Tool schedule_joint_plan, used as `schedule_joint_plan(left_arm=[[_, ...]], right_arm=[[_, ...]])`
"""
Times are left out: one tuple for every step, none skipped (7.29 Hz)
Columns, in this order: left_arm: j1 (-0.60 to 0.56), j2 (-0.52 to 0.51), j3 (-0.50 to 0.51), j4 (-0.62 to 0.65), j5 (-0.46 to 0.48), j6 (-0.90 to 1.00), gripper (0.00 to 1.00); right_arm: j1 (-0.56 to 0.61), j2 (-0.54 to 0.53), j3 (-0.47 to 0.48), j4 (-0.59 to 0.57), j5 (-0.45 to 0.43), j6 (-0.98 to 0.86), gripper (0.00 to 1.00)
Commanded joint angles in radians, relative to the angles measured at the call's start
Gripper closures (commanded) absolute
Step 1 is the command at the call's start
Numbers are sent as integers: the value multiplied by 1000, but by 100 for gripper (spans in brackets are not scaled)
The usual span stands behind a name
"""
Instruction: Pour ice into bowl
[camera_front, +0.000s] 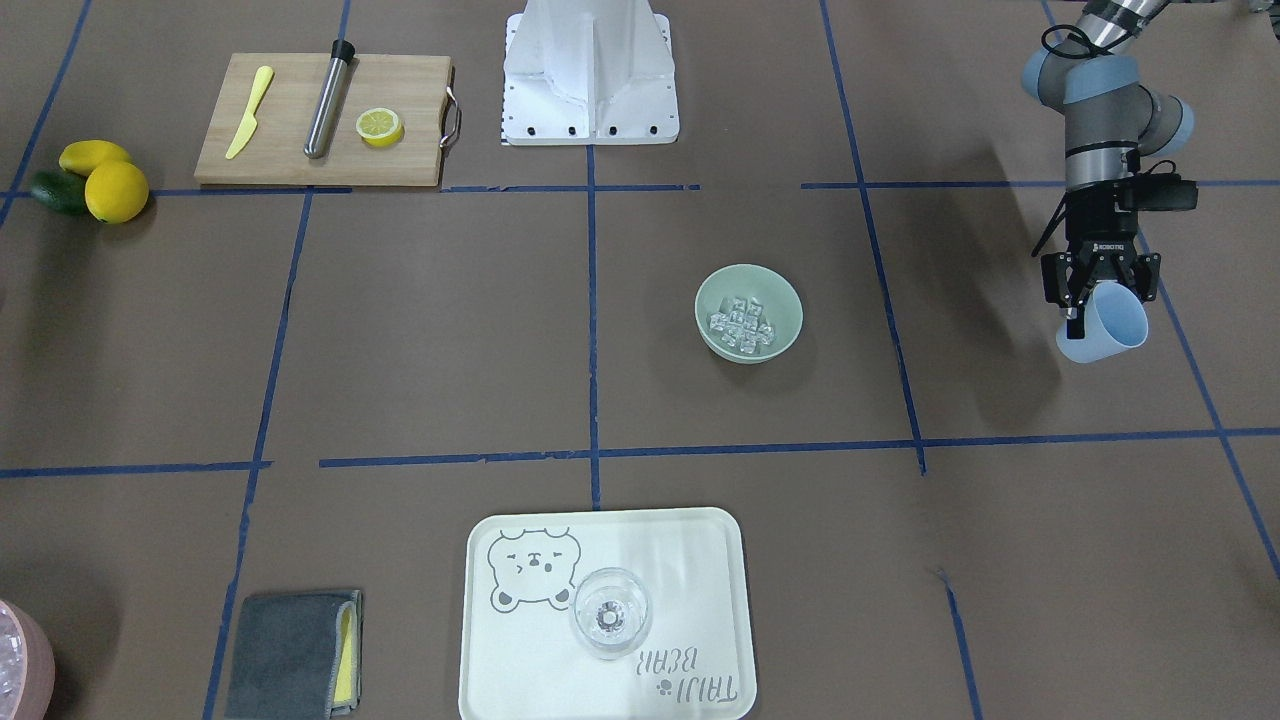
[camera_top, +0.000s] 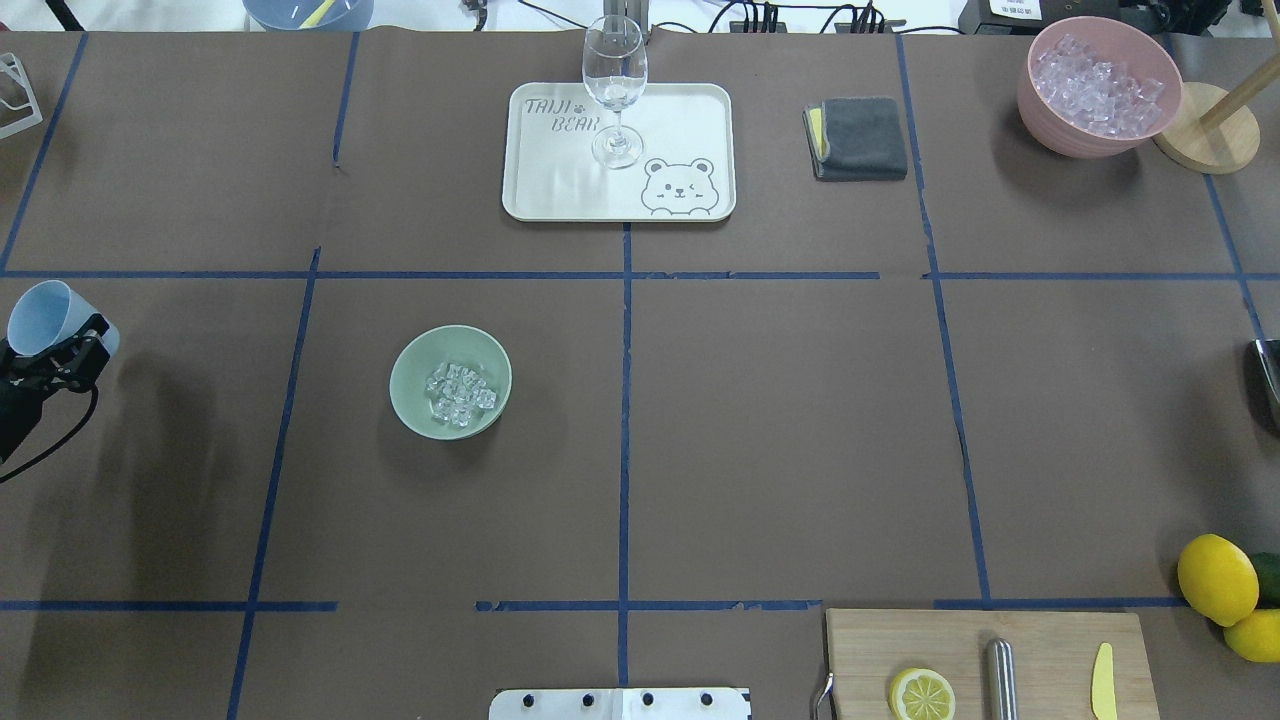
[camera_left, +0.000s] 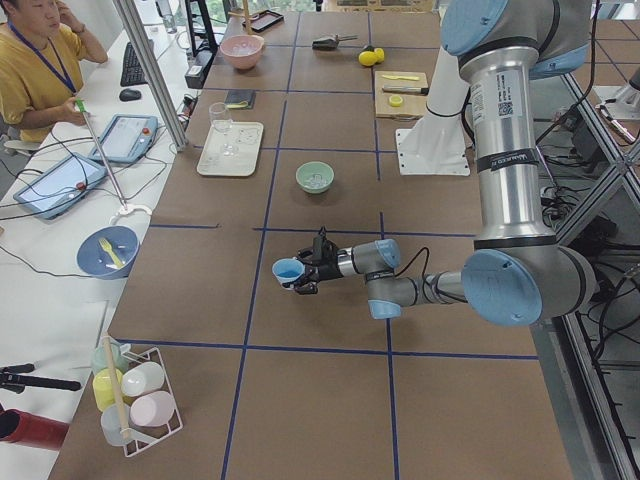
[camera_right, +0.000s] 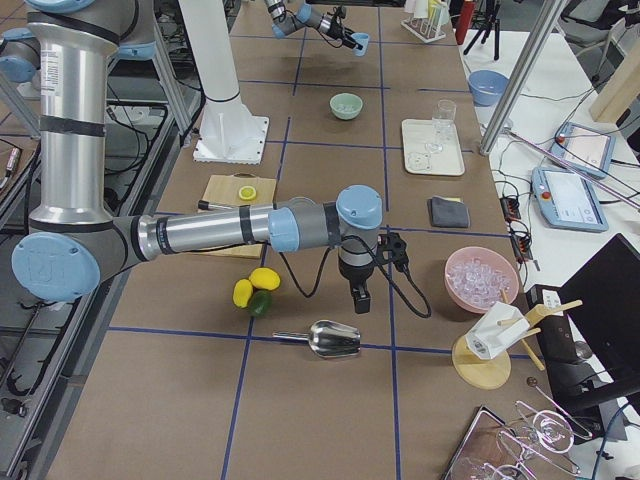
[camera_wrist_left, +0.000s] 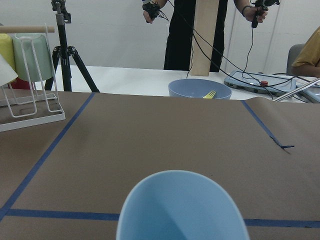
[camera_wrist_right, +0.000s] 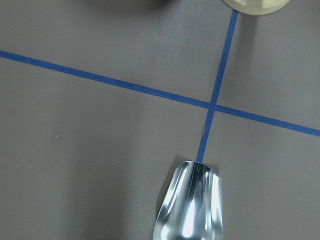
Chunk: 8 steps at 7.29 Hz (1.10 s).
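The pale sage-green bowl (camera_front: 782, 300) (camera_top: 415, 365) stands on the brown table, left of centre in the overhead view. A handful of clear ice cubes (camera_front: 742, 322) (camera_top: 460, 392) lies inside it. My left gripper (camera_front: 1098, 300) (camera_top: 60, 345) is shut on a light blue cup (camera_front: 1112, 325) (camera_top: 35, 315) and holds it tilted above the table, well off to the bowl's side. In the left wrist view the cup (camera_wrist_left: 182, 210) looks empty. My right gripper (camera_right: 358, 295) hangs over the table's far right end; it is open.
A metal scoop (camera_right: 335, 340) (camera_wrist_right: 192, 205) lies under the right gripper. A pink container of ice (camera_top: 1098, 85), a grey cloth (camera_top: 860, 138) and a tray (camera_top: 690, 110) with a wine glass (camera_top: 614, 85) stand at the far edge. A cutting board (camera_top: 1040, 640) and lemons (camera_top: 1215, 580) lie near the robot.
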Motion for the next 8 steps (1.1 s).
schedule_joint_plan(left_arm=[[17, 1, 14, 4, 0, 0, 86], [45, 1, 15, 4, -1, 0, 82], [63, 1, 14, 3, -2, 0, 76], [70, 1, 14, 1, -2, 0, 68], [70, 1, 15, 1, -2, 3, 44], [70, 1, 14, 1, -3, 2, 17], [71, 1, 14, 1, -3, 3, 0], [71, 2, 12, 0, -3, 3, 0]], right_arm=[[1, 0, 1, 0, 0, 2, 0], [-1, 0, -1, 0, 0, 2, 0], [-1, 0, -1, 0, 0, 2, 0], [-1, 0, -1, 0, 0, 2, 0], [-1, 0, -1, 0, 0, 2, 0], [-1, 0, 1, 0, 0, 2, 0], [1, 0, -1, 0, 0, 2, 0], [1, 0, 1, 0, 0, 2, 0]])
